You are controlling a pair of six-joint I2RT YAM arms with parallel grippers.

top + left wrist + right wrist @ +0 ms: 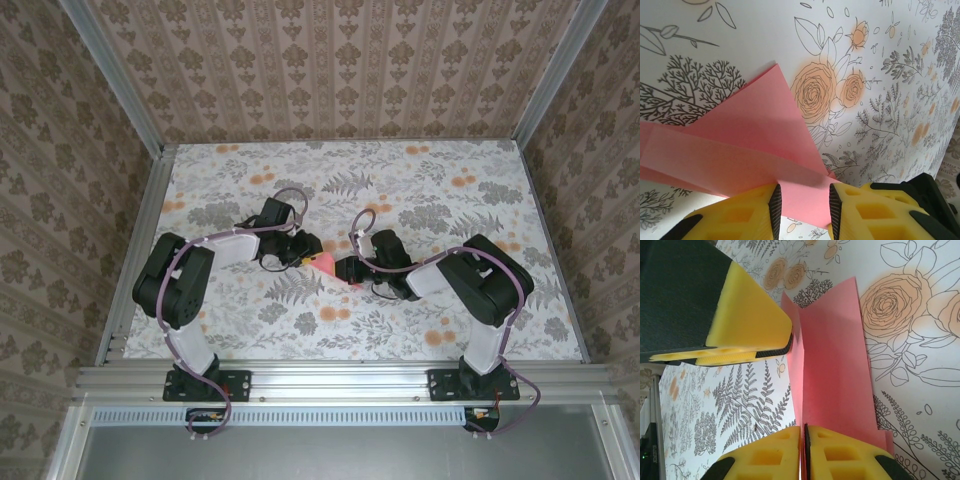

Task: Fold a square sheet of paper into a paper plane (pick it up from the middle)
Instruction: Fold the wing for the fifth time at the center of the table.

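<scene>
The salmon-pink sheet of paper [326,264] lies folded in layers at the middle of the flowered table, between both grippers. In the left wrist view the paper [750,130] shows a pointed corner and a flap edge. My left gripper [802,192] [308,256] stands at its edge, yellow fingers apart, with flat paper showing in the gap. In the right wrist view the paper [835,365] has a raised lengthwise fold. My right gripper [802,429] [347,270] is shut on that fold, pads together. One left finger [752,315] shows at the paper's far edge.
The table [400,180] is covered in a cloth printed with orange flowers and grey ferns. Aluminium rails [340,378] run along the near edge and the sides. Patterned walls [340,70] close in the back and both sides.
</scene>
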